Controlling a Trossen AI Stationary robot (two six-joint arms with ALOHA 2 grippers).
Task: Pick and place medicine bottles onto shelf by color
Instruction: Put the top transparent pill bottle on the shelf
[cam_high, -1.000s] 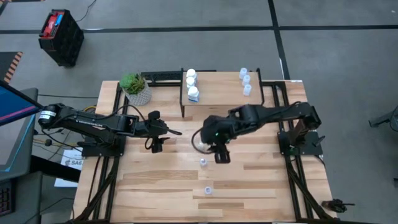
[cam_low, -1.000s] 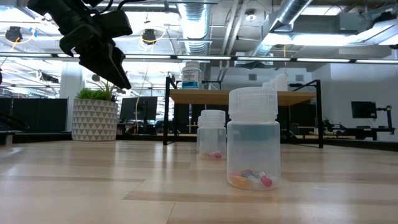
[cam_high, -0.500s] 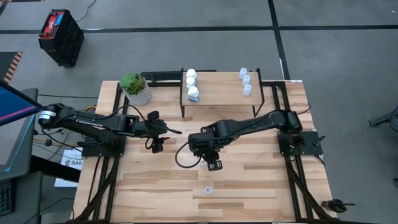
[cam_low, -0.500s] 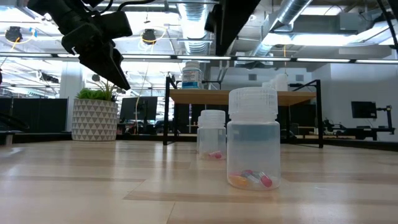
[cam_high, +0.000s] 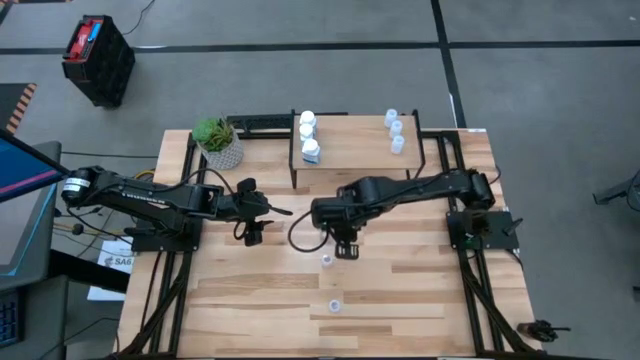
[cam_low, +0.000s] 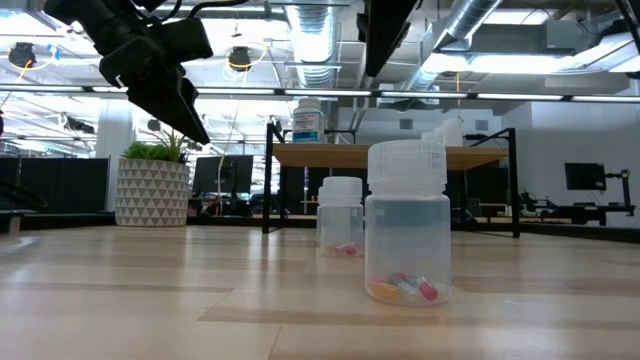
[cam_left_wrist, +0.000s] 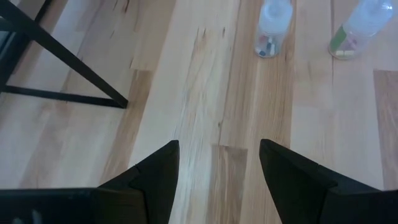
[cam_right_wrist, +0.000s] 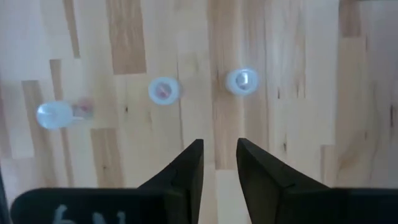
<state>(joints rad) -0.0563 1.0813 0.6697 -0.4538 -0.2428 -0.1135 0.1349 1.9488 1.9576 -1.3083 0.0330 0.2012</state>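
**Right arm lining up on next loose bottle; shelf part-filled**

Step in hand: pick phase. Right gripper (cam_high: 346, 246) hangs over mid-surface (cam_high: 420, 300), pointing down, empty. In the right wrist view its fingers (cam_right_wrist: 186, 168) stand close together w/ a narrow gap, nothing between them. Too narrow, I'd judge, to drop over a bottle cap as is.

Bottles left on the surface: near loose bottle (cam_high: 327, 261) just beside the right gripper, on the side away from the shelf; far loose bottle (cam_high: 334, 305) farther toward the front edge. Both upright, clear w/ coloured pills inside per low view (cam_low: 407, 222). Right wrist view shows a third small clear bottle (cam_right_wrist: 56, 114) that is standing upright too; can't place it in the high view.

Shelf (cam_high: 350, 150): three white bottles (cam_high: 308, 135) in a row at its left end, three pale bottles (cam_high: 394, 131) at its right end. So sorting by colour looks well along, pale ones outstanding.

Left gripper (cam_high: 252, 222) waits over the surface's left half, near the plant pot (cam_high: 220, 145), fingers apart, holding nothing.

Next move calls for: spread right fingers wider, shift over near loose bottle, descend straddling cap, close, lift, carry to the pale group. Risk: knocking a light bottle over on descent.
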